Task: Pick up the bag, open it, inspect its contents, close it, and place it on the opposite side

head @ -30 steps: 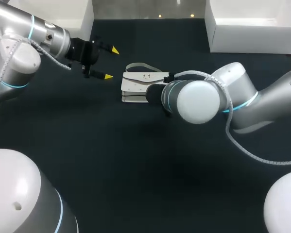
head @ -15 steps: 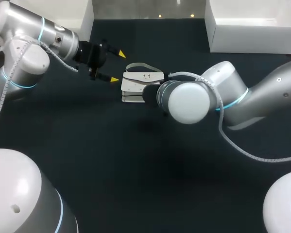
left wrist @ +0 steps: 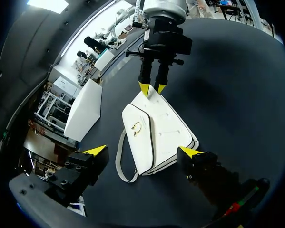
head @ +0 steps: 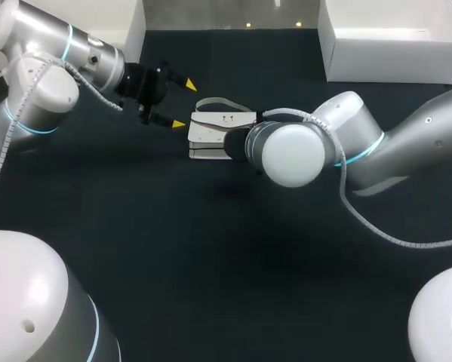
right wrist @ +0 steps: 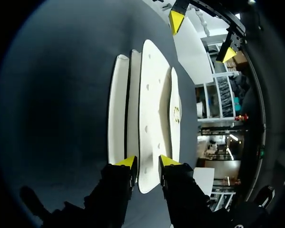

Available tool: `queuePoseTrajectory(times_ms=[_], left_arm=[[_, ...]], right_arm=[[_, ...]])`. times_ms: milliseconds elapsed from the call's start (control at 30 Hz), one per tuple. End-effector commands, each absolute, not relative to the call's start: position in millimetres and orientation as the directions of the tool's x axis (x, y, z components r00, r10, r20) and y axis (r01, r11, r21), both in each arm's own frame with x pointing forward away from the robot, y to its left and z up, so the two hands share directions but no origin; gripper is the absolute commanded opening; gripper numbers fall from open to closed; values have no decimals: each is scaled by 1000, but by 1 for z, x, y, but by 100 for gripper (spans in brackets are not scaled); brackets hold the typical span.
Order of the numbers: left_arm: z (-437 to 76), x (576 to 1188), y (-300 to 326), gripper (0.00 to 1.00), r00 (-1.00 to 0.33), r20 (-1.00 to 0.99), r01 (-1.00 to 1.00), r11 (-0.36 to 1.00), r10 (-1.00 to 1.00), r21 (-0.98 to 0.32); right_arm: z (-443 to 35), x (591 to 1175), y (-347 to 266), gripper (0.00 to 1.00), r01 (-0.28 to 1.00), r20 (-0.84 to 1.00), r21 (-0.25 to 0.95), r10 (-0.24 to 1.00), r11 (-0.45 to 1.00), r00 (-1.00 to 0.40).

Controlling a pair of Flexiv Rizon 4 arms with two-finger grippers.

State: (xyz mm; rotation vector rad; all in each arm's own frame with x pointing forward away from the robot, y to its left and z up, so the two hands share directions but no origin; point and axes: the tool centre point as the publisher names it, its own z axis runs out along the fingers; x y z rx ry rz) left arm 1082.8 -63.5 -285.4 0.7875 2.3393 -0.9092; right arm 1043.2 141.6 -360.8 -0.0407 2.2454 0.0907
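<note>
White bag (head: 214,134) lies flat near the middle of the dark table (head: 210,249), its strap (head: 214,101) looped along the far side and its clasp (left wrist: 137,128) facing up, with my two arms at opposite ends of it. My left gripper (head: 184,104) hangs just off the end nearest my left arm, yellow-tipped fingers spread wide, one tip close by the bag's corner. My right gripper (right wrist: 147,161) sits against the other end, though I cannot tell whether it is pinching the bag.

A dark table (head: 210,264) carries two white boxes along its far edge. One white box (head: 395,45) sits at the far right corner, and a second white box (head: 97,19) sits at the far left corner.
</note>
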Motion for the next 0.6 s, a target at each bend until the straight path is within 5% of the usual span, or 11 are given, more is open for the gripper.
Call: queuePoseTrajectory(times_ms=[33,233,333,600], left_arm=[[-287,1084,-64,100,-705,-627,668,606,331,-432],[-287,1083,-64,100,-703,-630,669,607,329,-429],[-287,1083,-63,100,-705,-632,666,608,323,-432],[-287,1080,-62,100,-690,-655,677,596,308,-432]], right_arm=[[-365,1047,144,25,-60,-782,48,0,997,-624],[-365,1049,144,17,-52,-781,50,7,997,-624],[-366,1048,144,0,-52,-782,55,10,997,-624],[-365,1042,146,0,-45,-788,66,24,997,-616]])
